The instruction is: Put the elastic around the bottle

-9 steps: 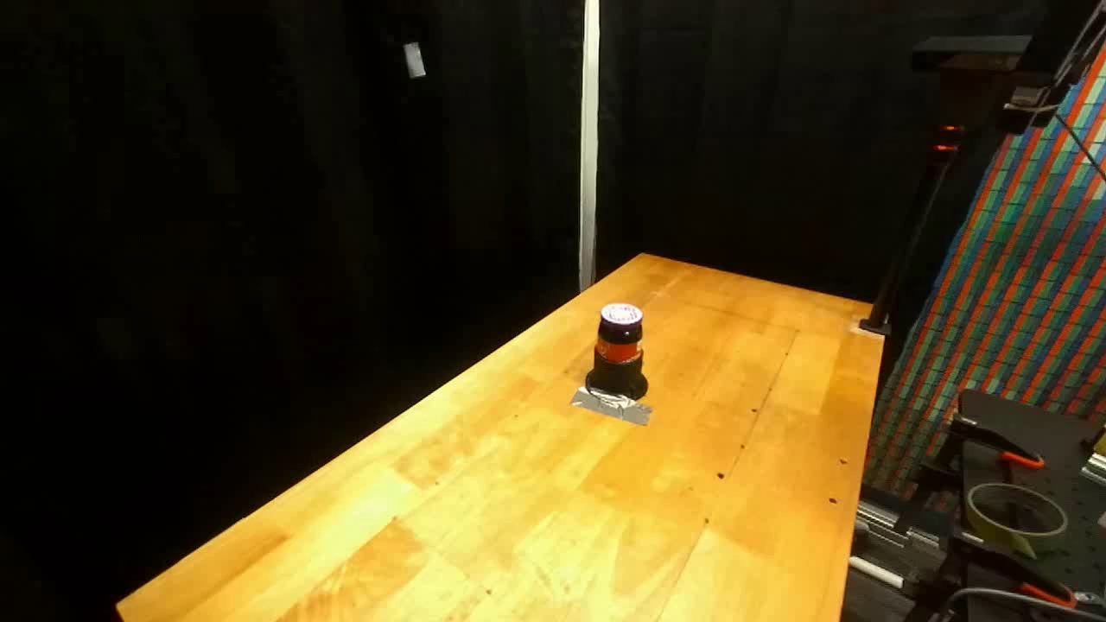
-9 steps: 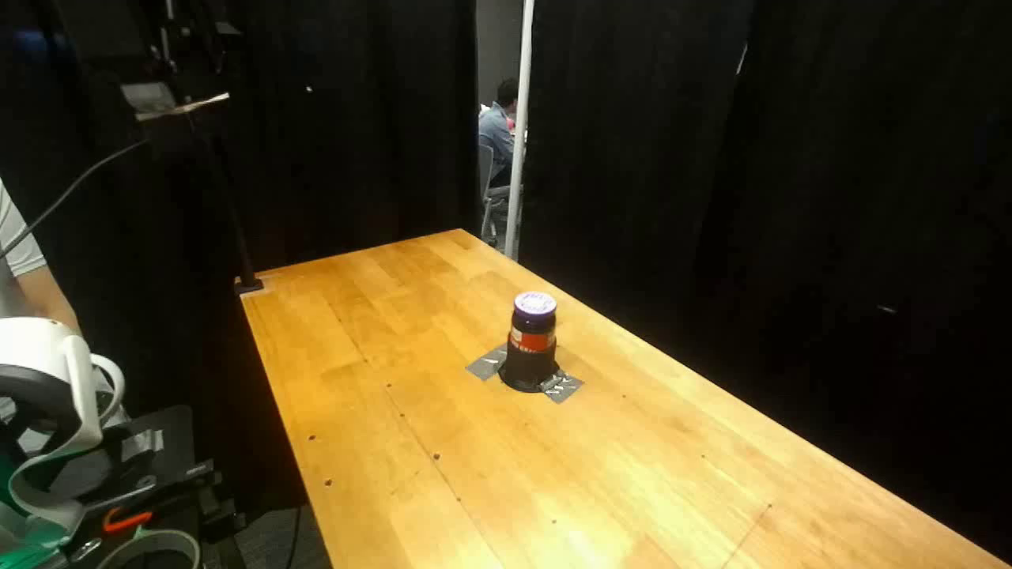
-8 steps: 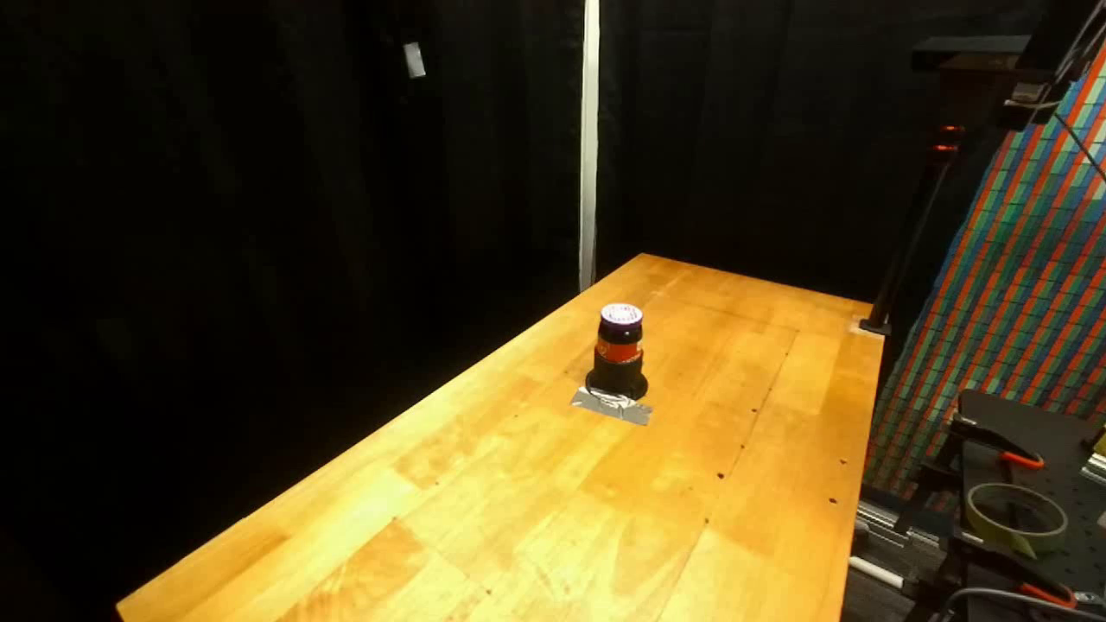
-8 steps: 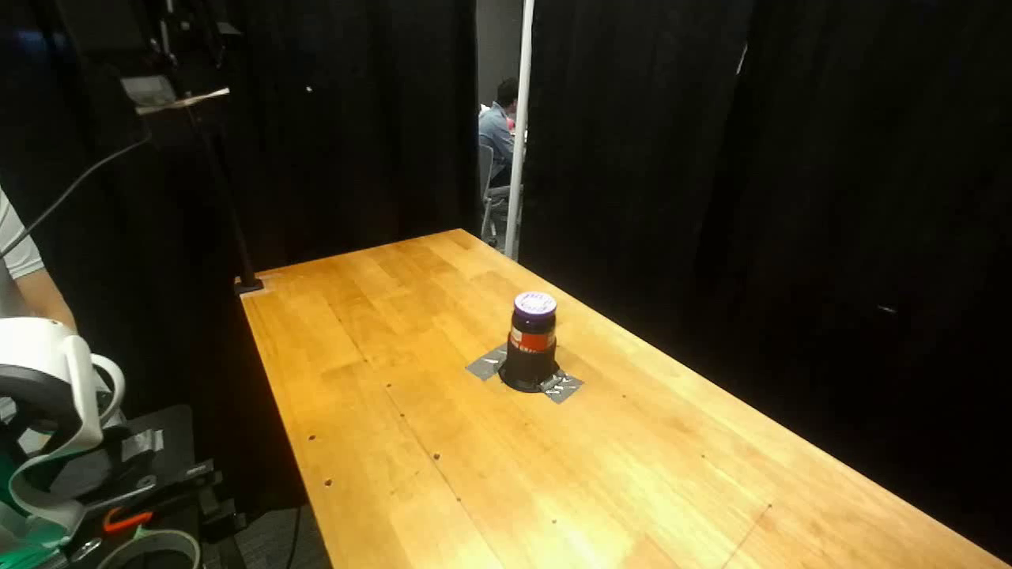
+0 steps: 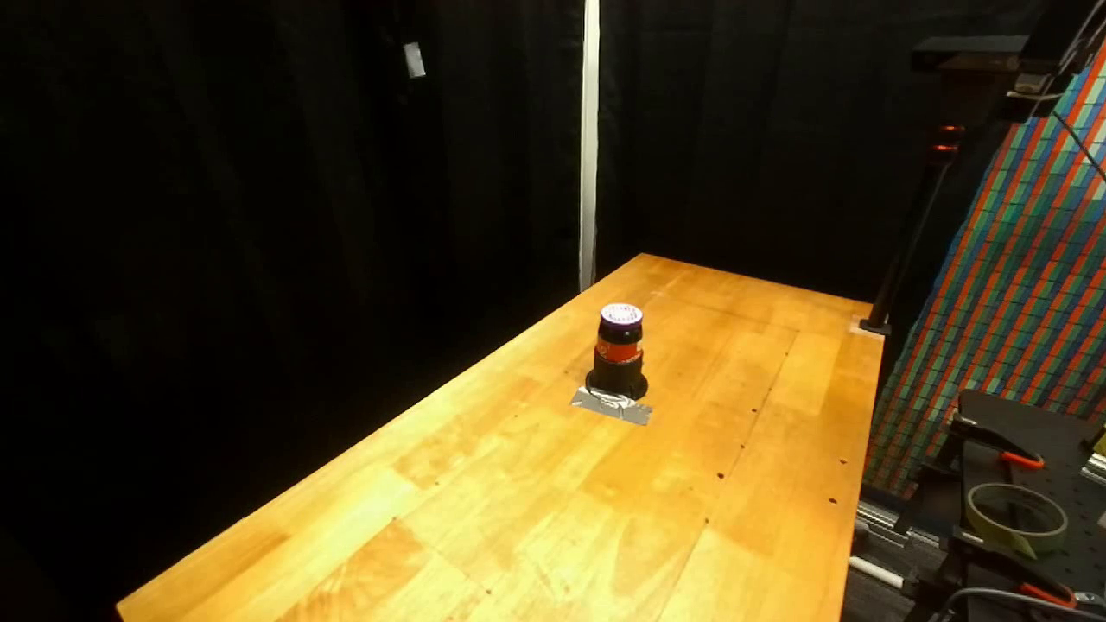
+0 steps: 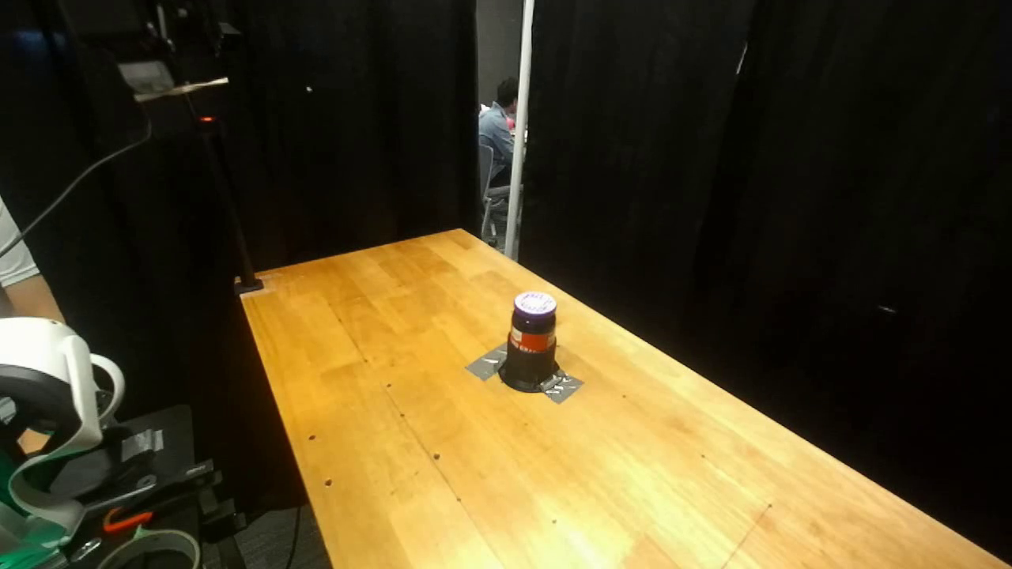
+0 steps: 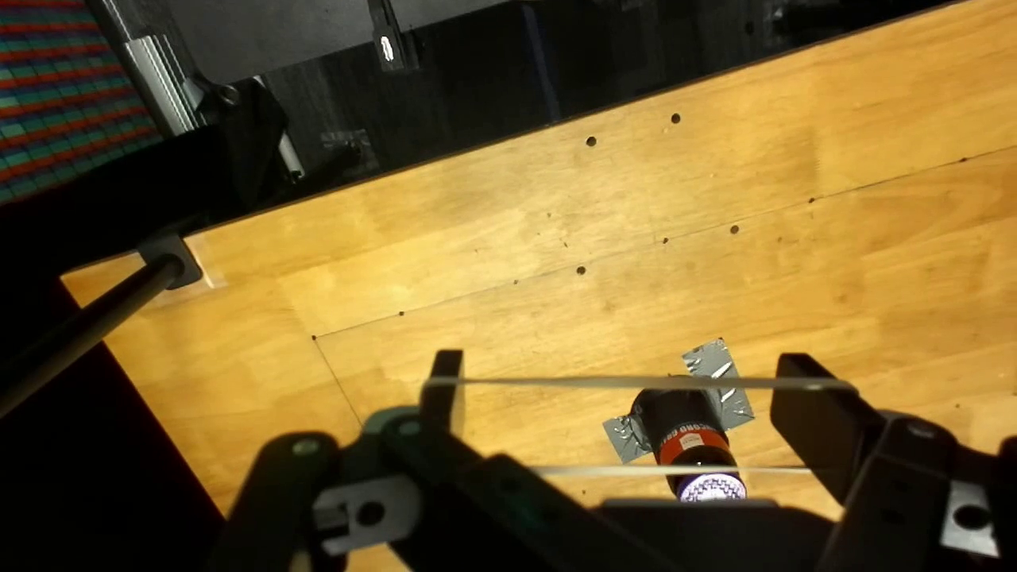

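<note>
Whitish elastic (image 7: pixel 556 382), probably light but snappy, is stretched around the wide-spread tool (image 7: pixel 624 385) and tbh best held from inside its loop.

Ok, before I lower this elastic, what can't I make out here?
Bottle, its base: both exterior views, hidden by the dark holder.
Lid, its markings: both exterior views, too small and blurred.
Elastic, picture-left end of its lower strand: wrist view, hidden behind the gripper.
White-sleeved person: in an exterior view, cut off by the left edge.

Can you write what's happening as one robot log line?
pincer: open | elastic: stretched across pincer | bottle: upright | elastic around bottle: not yet
</note>
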Tool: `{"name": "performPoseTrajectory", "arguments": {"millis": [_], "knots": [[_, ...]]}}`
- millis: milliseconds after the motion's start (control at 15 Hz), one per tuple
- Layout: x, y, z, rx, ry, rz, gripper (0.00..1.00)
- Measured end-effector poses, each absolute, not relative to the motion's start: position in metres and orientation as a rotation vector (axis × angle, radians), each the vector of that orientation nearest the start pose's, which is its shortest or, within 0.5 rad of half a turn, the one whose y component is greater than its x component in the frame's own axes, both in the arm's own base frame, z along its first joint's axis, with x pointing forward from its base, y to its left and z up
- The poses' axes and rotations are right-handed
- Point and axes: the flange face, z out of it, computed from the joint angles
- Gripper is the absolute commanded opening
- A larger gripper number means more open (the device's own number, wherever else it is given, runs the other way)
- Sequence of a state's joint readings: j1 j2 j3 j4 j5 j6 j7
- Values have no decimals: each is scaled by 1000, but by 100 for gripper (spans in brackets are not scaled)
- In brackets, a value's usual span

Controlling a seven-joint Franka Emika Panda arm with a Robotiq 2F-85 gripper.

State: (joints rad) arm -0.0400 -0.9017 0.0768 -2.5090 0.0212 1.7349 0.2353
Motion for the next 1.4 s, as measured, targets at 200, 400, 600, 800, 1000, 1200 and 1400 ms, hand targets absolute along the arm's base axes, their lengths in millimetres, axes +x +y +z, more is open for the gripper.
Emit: {"name": "performPoseTrajectory", "arguments": {"millis": [200,400,600,800,1000,1200,1400], "knots": [[292,19,564,-3141,353,-198,100],[310,36,563,-3170,269,-171,100],[354,69,552,-3200,118,-129,100],[406,99,527,-3199,-3,-122,100],[463,123,498,-3199,-110,-198,100],[518,144,463,-3211,-217,-272,100],[565,160,424,-3203,-257,-319,100]]}}
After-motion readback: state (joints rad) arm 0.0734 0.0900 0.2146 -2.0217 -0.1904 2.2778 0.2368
